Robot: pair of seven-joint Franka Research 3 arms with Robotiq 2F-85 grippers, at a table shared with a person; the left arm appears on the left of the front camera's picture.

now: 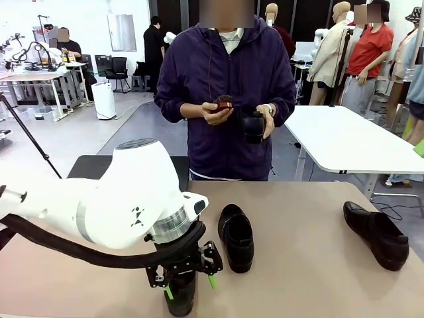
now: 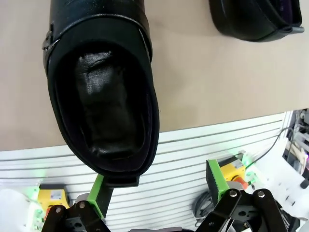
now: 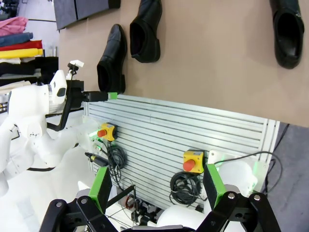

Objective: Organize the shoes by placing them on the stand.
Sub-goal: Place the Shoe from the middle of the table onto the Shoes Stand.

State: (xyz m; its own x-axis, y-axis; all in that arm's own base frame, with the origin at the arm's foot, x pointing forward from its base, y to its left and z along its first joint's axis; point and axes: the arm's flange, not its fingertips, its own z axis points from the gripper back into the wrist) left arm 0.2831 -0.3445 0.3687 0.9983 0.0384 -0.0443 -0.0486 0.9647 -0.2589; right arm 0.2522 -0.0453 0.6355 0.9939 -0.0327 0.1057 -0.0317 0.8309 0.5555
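shoe (image 2: 104, 96) at near edge: long axis near-far, toe toward person (image 1: 225, 99). left gripper (image 2: 157, 180) jaws apart at its heel; right gripper (image 3: 157, 170) jaws apart too.

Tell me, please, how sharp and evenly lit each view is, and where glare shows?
Front view: even light, soft shadows, a pale sheen on the right shoe; the left arm looms large near the lens. Left wrist view: the near shoe is crisp, with a dull sheen on its insole. Right wrist view: sharp throughout, with the table slanting across the frame.

Glossy black shoes (image 1: 236, 237), plain tan table (image 1: 305, 265), green-padded black fingers (image 2: 216, 178)
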